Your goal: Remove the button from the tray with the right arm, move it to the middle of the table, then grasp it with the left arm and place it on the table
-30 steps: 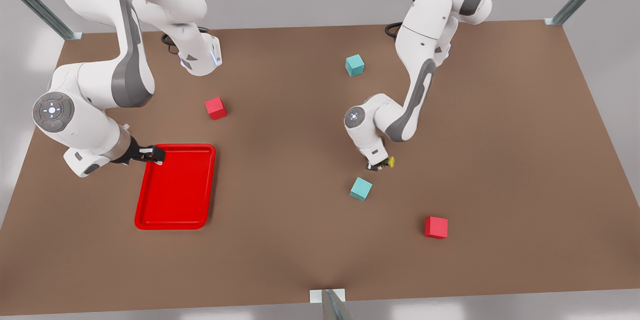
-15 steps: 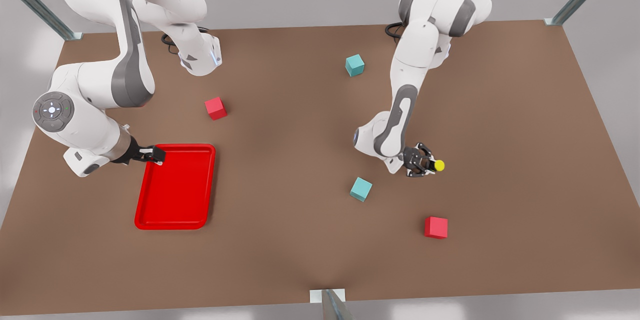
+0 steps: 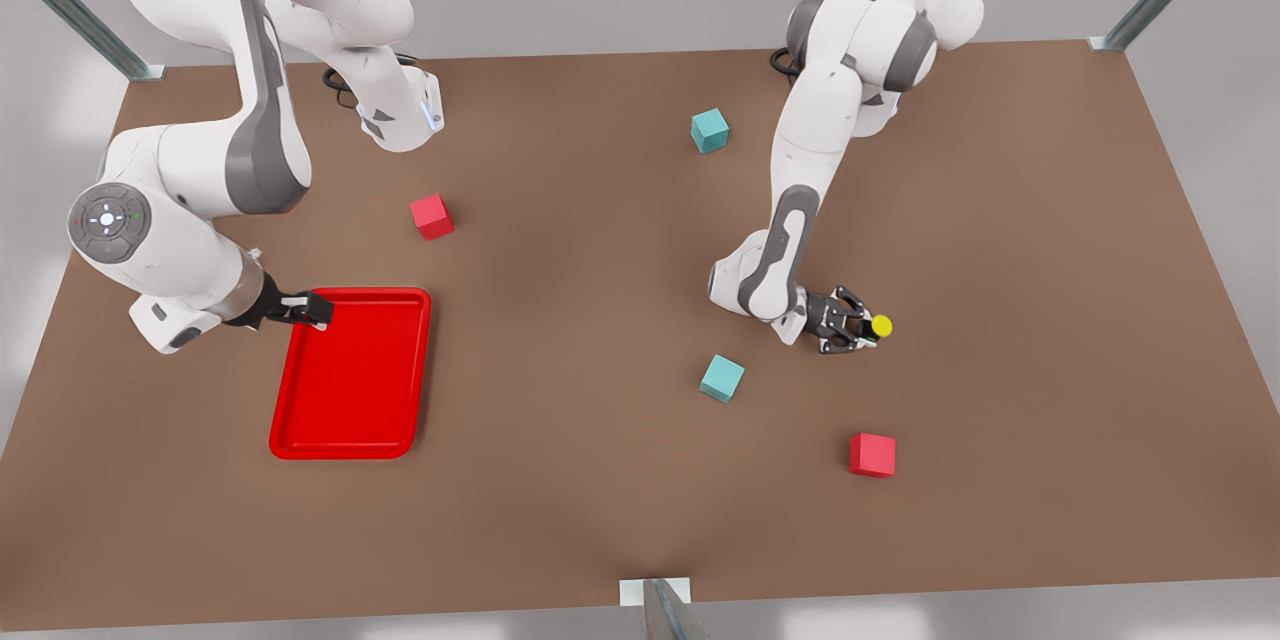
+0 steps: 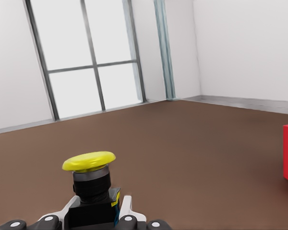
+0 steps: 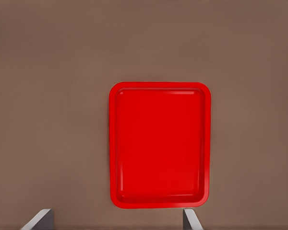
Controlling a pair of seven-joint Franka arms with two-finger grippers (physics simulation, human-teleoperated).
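Near bare mid-table, left jaws (image 3: 858,328) clamping button (image 3: 880,326) (right jaws (image 5: 115,218) wide over tray (image 5: 159,91)).

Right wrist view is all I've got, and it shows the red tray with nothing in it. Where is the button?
Observer: The button is in the left hand, over the table on the front view's right, far from the tray.
Operator: Gripped or loose?
Observer: Gripped. In the left wrist view the fingers close on its dark body, with the yellow cap clear of them.
Operator: Anything close to it?
Observer: A teal cube and a red cube, both apart from it.
Operator: And my right hand?
Observer: The right hand hangs open at the tray's far corner.
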